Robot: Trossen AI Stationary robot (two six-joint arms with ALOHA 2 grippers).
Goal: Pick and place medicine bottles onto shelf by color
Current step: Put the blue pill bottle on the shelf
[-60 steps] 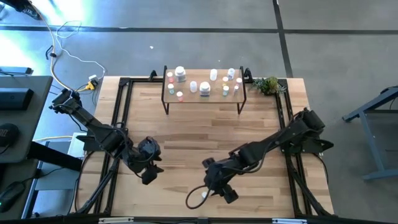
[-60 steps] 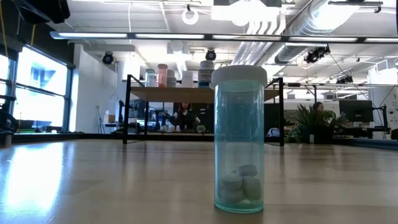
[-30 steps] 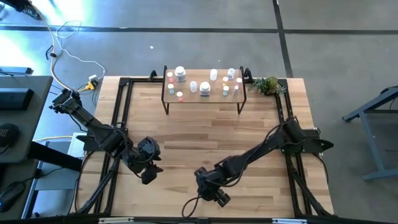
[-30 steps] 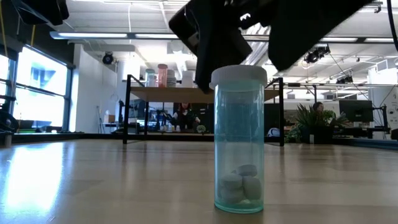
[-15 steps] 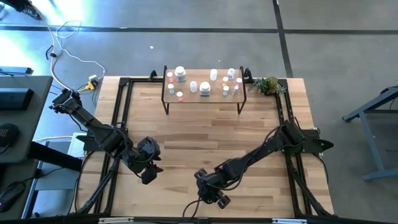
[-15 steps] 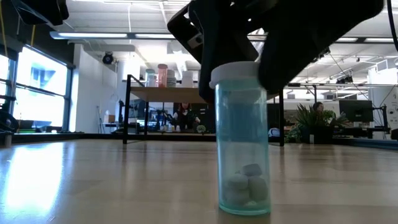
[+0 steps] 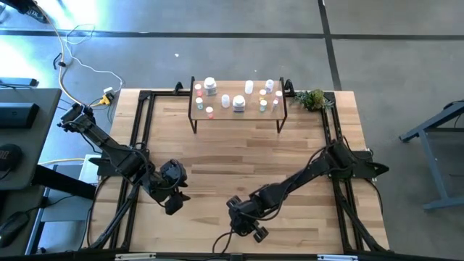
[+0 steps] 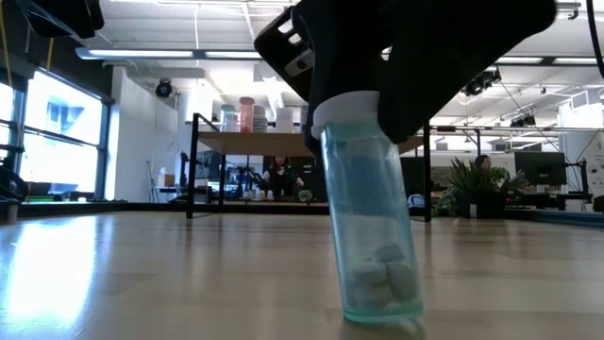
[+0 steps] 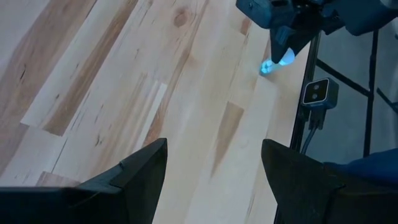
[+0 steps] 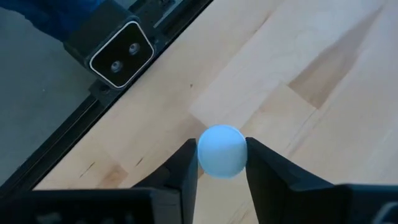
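Pale-blue translucent medicine bottle (image 8: pixel 370 212), white-capped, tilted with its base apparently on the tabletop (image 7: pixel 239 159) near the 6 o'clock edge, cap clamped by the right gripper (image 10: pixel 222 163); left gripper (image 9: pixel 214 165) spread wide toward 8 o'clock; shelf (image 7: pixel 235 110) at 12 o'clock.

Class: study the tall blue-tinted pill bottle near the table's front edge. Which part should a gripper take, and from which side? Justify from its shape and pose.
Take the blue-tinted bottle at its white cap, coming from above. It is a tall, narrow cylinder, so its top is the reachable part, and the round cap fits between two fingers. The right gripper already grips there. The bottle is tilted, so a lower grip might hold it steadier.
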